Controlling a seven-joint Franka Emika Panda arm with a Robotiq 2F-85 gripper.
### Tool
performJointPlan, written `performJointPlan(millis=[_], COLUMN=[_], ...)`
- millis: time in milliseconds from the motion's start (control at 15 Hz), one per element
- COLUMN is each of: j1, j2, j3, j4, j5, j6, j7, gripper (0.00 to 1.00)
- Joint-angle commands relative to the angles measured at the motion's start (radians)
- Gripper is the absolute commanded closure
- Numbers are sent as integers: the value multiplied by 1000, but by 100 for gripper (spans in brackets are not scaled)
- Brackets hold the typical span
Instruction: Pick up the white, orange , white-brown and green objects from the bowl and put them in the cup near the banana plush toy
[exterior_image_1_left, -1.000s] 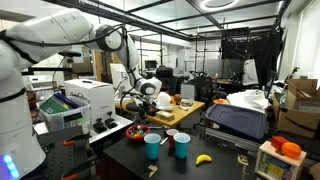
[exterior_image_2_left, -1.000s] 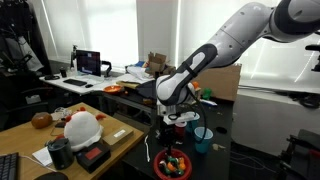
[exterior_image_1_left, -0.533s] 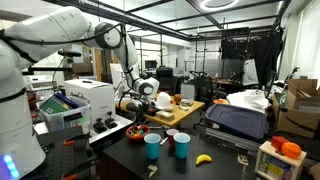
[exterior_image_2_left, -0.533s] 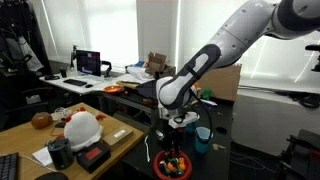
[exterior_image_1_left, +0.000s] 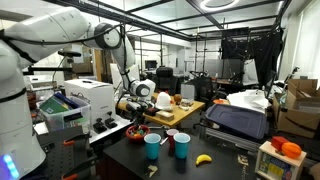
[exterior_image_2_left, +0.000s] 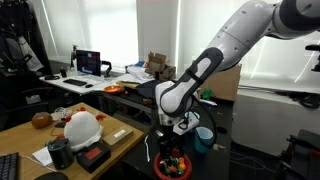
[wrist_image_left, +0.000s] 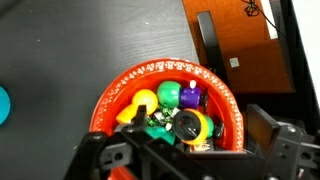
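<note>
Your arm (exterior_image_2_left: 232, 48) has moved sideways since a second ago, and the gripper (wrist_image_left: 185, 145) now hangs right above the red bowl (wrist_image_left: 150, 68).
On the dark table (wrist_image_left: 70, 40) that bowl sits directly under your wrist camera, with the jaws spread wide over it and clasping nothing. In an exterior view the blue cup (exterior_image_1_left: 182, 145) stands apart from the bowl, with the banana plush toy (exterior_image_1_left: 204, 158) just beside it — a teal cup (exterior_image_1_left: 152, 146) stands between bowl and blue cup. A green ball (wrist_image_left: 168, 95), a yellow piece (wrist_image_left: 135, 103) and a purple piece (wrist_image_left: 190, 97) lie heaped inside the bowl.
</note>
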Motion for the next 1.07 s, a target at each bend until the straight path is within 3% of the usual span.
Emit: performJointPlan(millis=[0,733,800,867,1000], j1=[1,4,3,2,1], j2=[-15,31,35,39,44], j3=[6,10,11,13,15], j4=[-31,-9,-8,-7,-6], j5=[-11,-37,-39,-39,-39], j6=[40,117,124,131,141], j7=[-42,-85,-92,-101,-109], gripper=[0,0,25,26,42])
